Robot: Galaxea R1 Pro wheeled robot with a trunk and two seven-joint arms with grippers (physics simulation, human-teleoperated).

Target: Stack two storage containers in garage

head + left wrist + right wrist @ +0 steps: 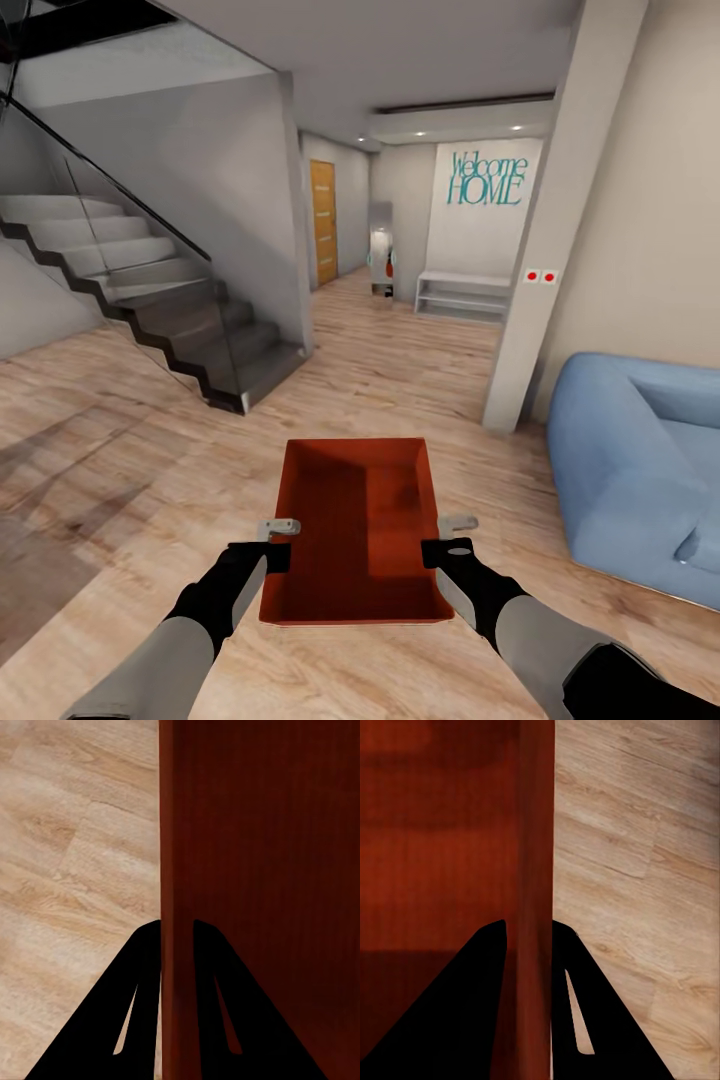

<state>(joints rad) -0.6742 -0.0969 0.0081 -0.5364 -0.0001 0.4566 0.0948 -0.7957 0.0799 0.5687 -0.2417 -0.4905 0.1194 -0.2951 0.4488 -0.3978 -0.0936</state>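
Bright, even light — ceiling spots (470, 130) glow far off; soft shadows streak the wood floor (90, 470).

The sofa (640, 470) is cut off by the head view's edge.

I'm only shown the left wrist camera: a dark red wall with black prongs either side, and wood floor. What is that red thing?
Observer: It's an open-top storage container, held out in front of the robot above the wood floor.
Operator: Is just that one gripper holding it?
Observer: No. The left gripper pinches one side wall, and the right gripper pinches the opposite wall.
Operator: Anything inside it?
Observer: The head view shows it empty.
Operator: What's around the robot?
Observer: A light blue sofa at its right, a staircase at its left, and a hallway with an orange-brown door ahead.
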